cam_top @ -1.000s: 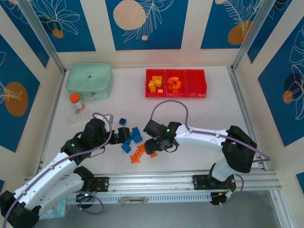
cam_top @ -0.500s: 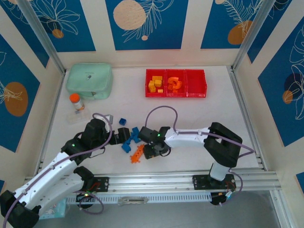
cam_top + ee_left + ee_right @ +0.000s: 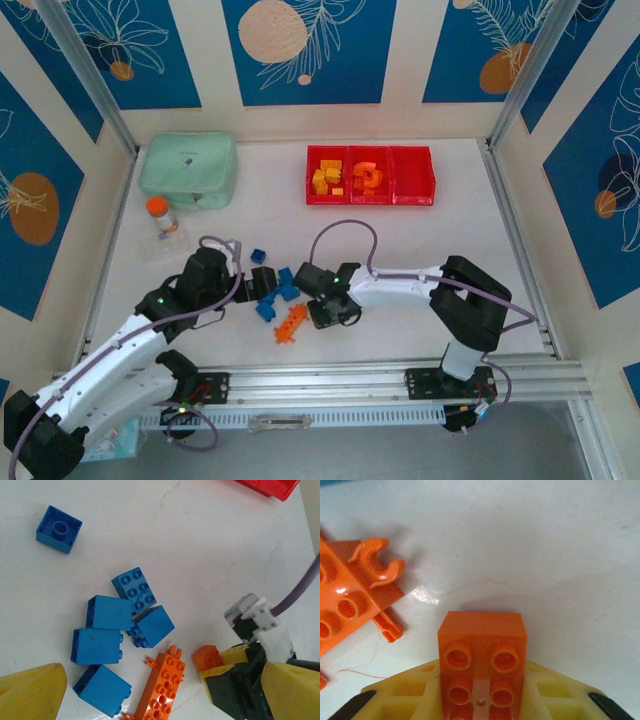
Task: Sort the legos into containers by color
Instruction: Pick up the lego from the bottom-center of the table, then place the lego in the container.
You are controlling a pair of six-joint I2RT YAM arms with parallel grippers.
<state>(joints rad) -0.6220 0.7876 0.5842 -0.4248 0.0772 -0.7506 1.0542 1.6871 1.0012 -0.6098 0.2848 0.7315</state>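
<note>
I have the white worktop [image 3: 430, 250] in front of me, with the mint-green rounded case [image 3: 188, 170] in its far left corner. At the middle of the far edge sits the row of three shallow red plastic bins [image 3: 412, 176], joined side by side. Yellow bricks [image 3: 325, 180] lie in the left bin and orange bricks [image 3: 367, 177] in the middle one.

Both arms reach in from the near edge and meet over the loose pile, toward the middle of the near half. The left gripper [image 3: 262, 283] hangs over the blue pieces with its yellow fingers [image 3: 31, 692] spread wide. The right gripper [image 3: 324, 313] is down low, its pads pressed against both sides of a small orange studded brick [image 3: 482, 665]. I cannot tell whether that brick is off the surface.

A small clear bottle with an orange cap [image 3: 158, 214] stands near the left edge, just in front of the case.

The long orange studded piece [image 3: 161, 692] lies flat just beside the clamped brick, on its left-edge side. Beyond it, five blue bricks [image 3: 107, 612] huddle together, some touching. A sixth blue brick [image 3: 59, 528] lies apart from them toward the far edge, hollow underside up.
</note>
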